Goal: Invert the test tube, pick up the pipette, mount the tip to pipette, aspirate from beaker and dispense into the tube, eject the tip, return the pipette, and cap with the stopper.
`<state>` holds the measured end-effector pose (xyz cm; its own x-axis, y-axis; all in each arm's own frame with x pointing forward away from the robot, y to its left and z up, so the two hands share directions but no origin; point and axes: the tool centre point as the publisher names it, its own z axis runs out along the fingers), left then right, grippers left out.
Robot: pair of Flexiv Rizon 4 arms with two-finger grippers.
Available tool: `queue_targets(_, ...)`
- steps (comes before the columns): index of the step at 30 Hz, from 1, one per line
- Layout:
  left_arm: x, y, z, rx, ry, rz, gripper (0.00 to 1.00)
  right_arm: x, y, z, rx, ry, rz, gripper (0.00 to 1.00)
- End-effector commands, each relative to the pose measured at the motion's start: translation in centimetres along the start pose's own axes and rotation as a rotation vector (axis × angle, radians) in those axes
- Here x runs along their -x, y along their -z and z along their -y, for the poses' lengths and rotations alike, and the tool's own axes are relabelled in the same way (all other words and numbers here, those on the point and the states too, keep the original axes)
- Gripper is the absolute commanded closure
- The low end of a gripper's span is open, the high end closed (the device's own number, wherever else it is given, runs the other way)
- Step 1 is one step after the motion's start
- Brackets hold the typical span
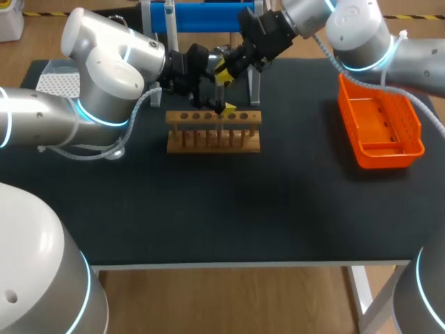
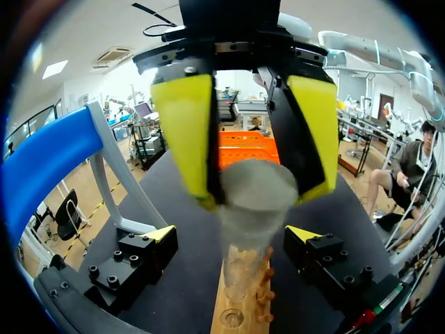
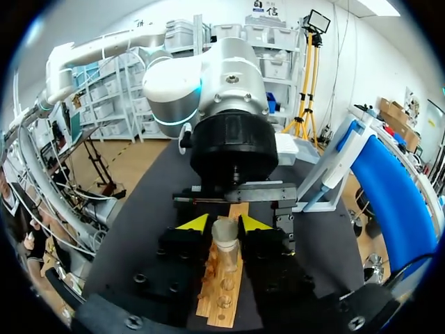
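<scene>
A clear test tube [image 2: 250, 229] stands upright in a hole of the wooden rack [image 1: 213, 132] at the table's middle back. From the back right, my right gripper [image 1: 226, 108] comes down over the rack. Its yellow fingers [image 2: 184, 132] press the tube's upper end from both sides. In the right wrist view the tube [image 3: 224, 247] sits between the tips of the right gripper [image 3: 224, 223], above the rack [image 3: 221, 299]. My left gripper [image 2: 233, 236] faces it, wide open, one tip on each side of the rack [image 2: 240, 309], holding nothing.
An orange basket [image 1: 381, 129] lies at the right of the table. A blue-topped stand [image 1: 201, 17] rises just behind the rack, close to both grippers. A white perforated box [image 1: 59, 80] sits at the back left behind my left arm.
</scene>
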<state>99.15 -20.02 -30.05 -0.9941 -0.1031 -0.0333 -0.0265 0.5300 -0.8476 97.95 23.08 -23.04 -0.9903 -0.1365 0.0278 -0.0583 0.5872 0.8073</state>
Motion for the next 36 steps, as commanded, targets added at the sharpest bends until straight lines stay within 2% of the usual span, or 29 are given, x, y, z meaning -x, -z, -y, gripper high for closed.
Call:
queue_targets(1, 0.1, 0.0, 0.0, 0.0, -0.001, -0.003, 0.0, -0.3, 0.4, 0.1, 0.052, 0.001, 0.014, 0.0)
queue_targets(13, 0.1, 0.0, 0.0, 0.0, -0.001, -0.003, 0.0, -0.5, 2.1, -0.1, 0.177, 0.0, 0.05, 0.0)
queue_targets(22, 0.1, 0.0, 0.0, 0.0, -0.001, -0.003, 0.0, -0.8, 2.8, -0.4, 0.329, 0.009, 0.07, 0.0)
queue_targets(24, 0.1, 0.0, 0.0, 0.0, -0.001, -0.003, 0.0, -0.8, 2.8, -0.5, 0.361, 0.016, 0.08, 0.27)
queue_targets(25, 0.1, 0.0, 0.0, 0.0, -0.001, -0.003, 0.0, -0.8, 2.9, -0.6, 0.376, 0.016, 0.082, 0.55)
queue_targets(26, 0.1, 0.0, 0.0, 0.0, -0.001, -0.003, 0.0, -0.8, 2.9, -0.6, 0.386, 0.019, 0.088, 0.67)
queue_targets(27, 0.1, 0.0, 0.0, 0.0, -0.001, -0.003, 0.0, -0.8, 2.9, -0.7, 0.402, 0.018, 0.089, 0.74)
queue_targets(29, 0.1, 0.0, 0.0, 0.0, -0.001, -0.003, 0.0, -0.8, 2.9, -0.9, 0.423, 0.02, 0.088, 1.0)
queue_targets(36, 0.1, 0.0, 0.0, 0.0, -0.001, -0.003, 0.0, -0.8, 2.7, -1.3, 0.486, 0.02, 0.088, 1.0)
